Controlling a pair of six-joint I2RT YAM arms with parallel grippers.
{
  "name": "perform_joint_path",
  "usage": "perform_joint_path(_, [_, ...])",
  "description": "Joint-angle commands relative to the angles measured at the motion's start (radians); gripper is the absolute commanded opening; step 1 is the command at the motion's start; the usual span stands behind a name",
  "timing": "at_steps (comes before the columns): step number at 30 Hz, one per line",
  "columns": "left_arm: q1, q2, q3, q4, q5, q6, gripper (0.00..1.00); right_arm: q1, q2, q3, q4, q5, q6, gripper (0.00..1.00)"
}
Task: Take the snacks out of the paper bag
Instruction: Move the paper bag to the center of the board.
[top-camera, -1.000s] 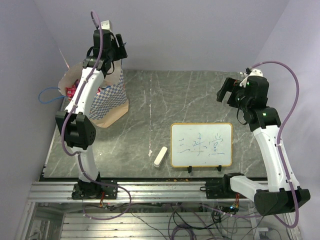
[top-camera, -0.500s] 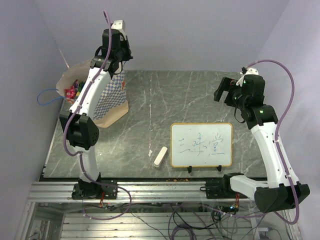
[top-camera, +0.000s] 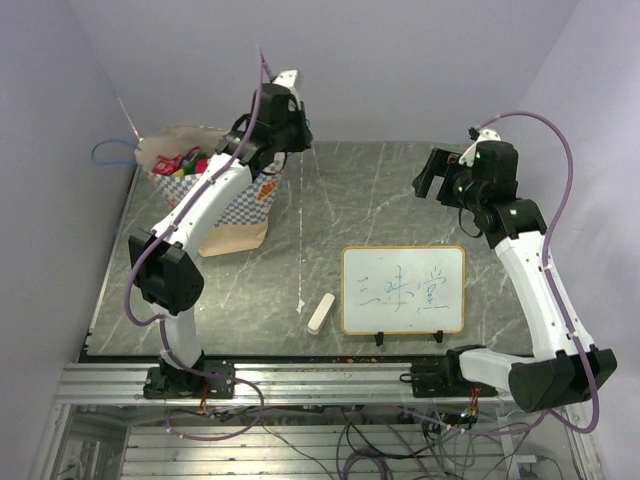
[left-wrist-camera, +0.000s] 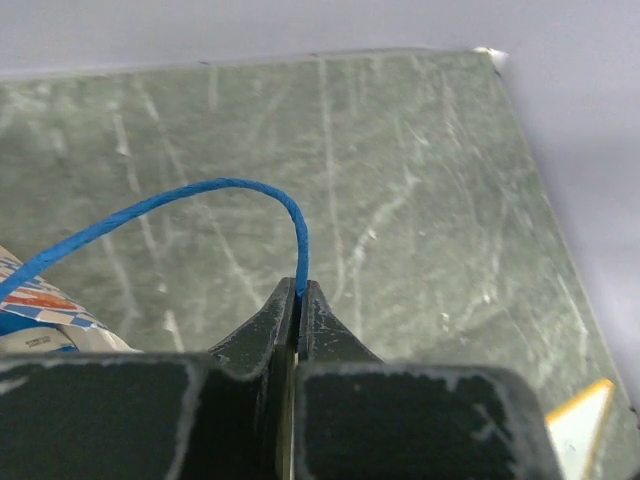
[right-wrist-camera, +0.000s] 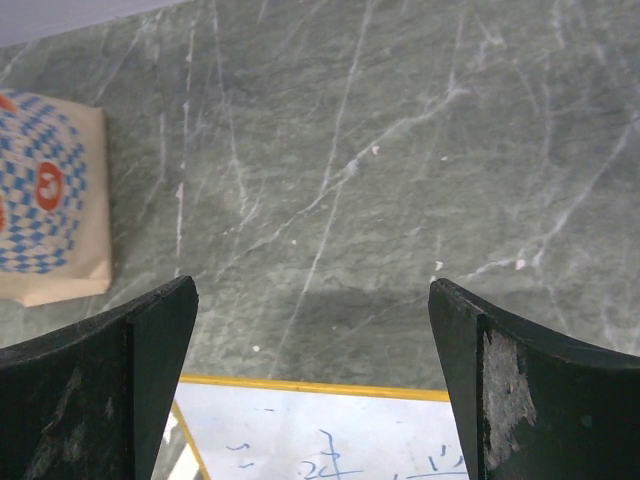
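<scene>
Nearest, the whiteboard (right-wrist-camera: 330, 440) is cut off at the right wrist view's lower edge, below the wide-open right gripper (right-wrist-camera: 312, 300). Farther left the bag (top-camera: 235, 212) stands on the tabletop (top-camera: 380, 200), its snacks (top-camera: 185, 163) half hidden inside. The left gripper (left-wrist-camera: 298, 300) is clamped on its blue cord (left-wrist-camera: 200, 195).

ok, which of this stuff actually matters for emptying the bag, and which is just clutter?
For the job:
- bag
- snacks, inside it
- handle, pinched in the left gripper
- right gripper, open and empty

Lying about:
- whiteboard
- eraser
</scene>
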Motion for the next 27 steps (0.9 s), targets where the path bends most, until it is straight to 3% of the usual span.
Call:
perform_joint_path(1, [-0.106,-0.036,0.067,0.091,0.094,-0.093,0.07,0.004,0.051,0.062,0.028,-0.084,0.064,1.0])
perform_joint_path(5, [-0.137,-0.055,0.072,0.047,0.101,-0.111,0.11,0.005,0.109,0.1,0.05,-0.176,0.123,0.98])
perform_joint_path(10, [-0.117,-0.178,0.013,-0.049,0.029,-0.067,0.57,0.006,0.173,0.13,0.098,-0.293,0.202,0.95])
perform_joint_path(14, [-0.025,-0.282,-0.011,-0.159,0.048,-0.071,0.76,0.029,0.225,0.158,0.161,-0.37,0.272,0.94])
perform_joint_path(23, [0.392,-0.486,-0.1,-0.361,0.139,-0.074,0.85,0.213,0.366,0.216,0.412,-0.445,0.452,0.95])
perform_joint_path(27, [0.576,-0.518,-0.145,-0.449,0.102,-0.178,0.89,0.268,0.419,0.239,0.485,-0.453,0.527,0.96])
